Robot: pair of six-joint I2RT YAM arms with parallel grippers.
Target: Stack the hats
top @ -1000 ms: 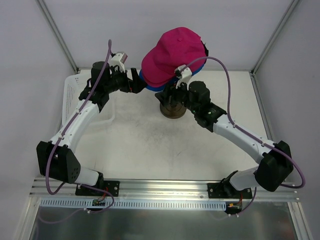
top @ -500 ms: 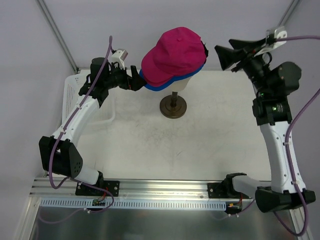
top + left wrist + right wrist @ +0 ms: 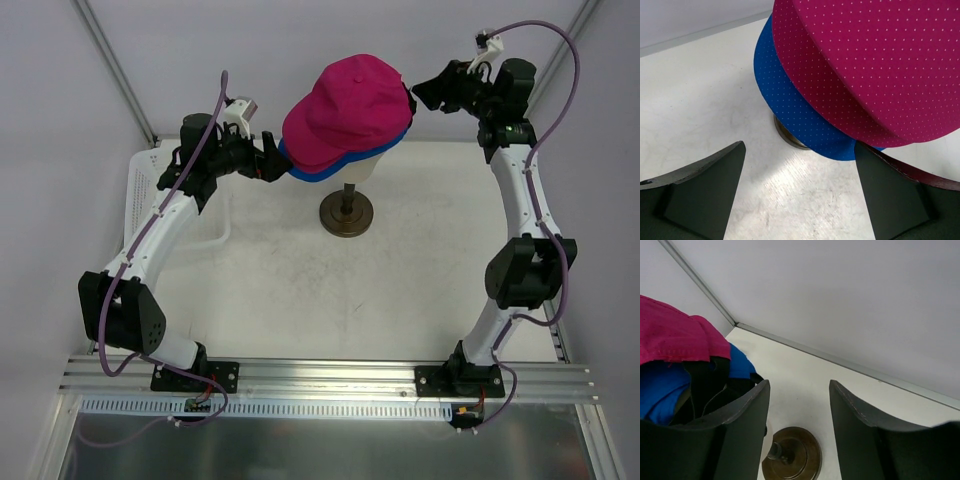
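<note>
A magenta hat [image 3: 345,110] sits on top of a royal blue hat [image 3: 330,170] on the mannequin head, whose dark stand [image 3: 346,213] rests on the table. In the left wrist view the magenta brim [image 3: 875,65] overlaps the blue brim [image 3: 800,115]. A second magenta hat cannot be told apart. My left gripper [image 3: 275,160] is open, just left of the brims, holding nothing [image 3: 797,192]. My right gripper [image 3: 422,92] is open and empty, raised beside the back of the hats [image 3: 685,355], with the stand [image 3: 790,455] below its jaws.
A white perforated basket [image 3: 145,195] lies at the far left under my left arm. Enclosure walls and metal frame posts [image 3: 115,70] close in the back. The near edge has a rail [image 3: 320,375].
My right arm has swung up from the stand to the far right and now reaches back toward the rear of the hats. My left gripper has stayed by the brims.
</note>
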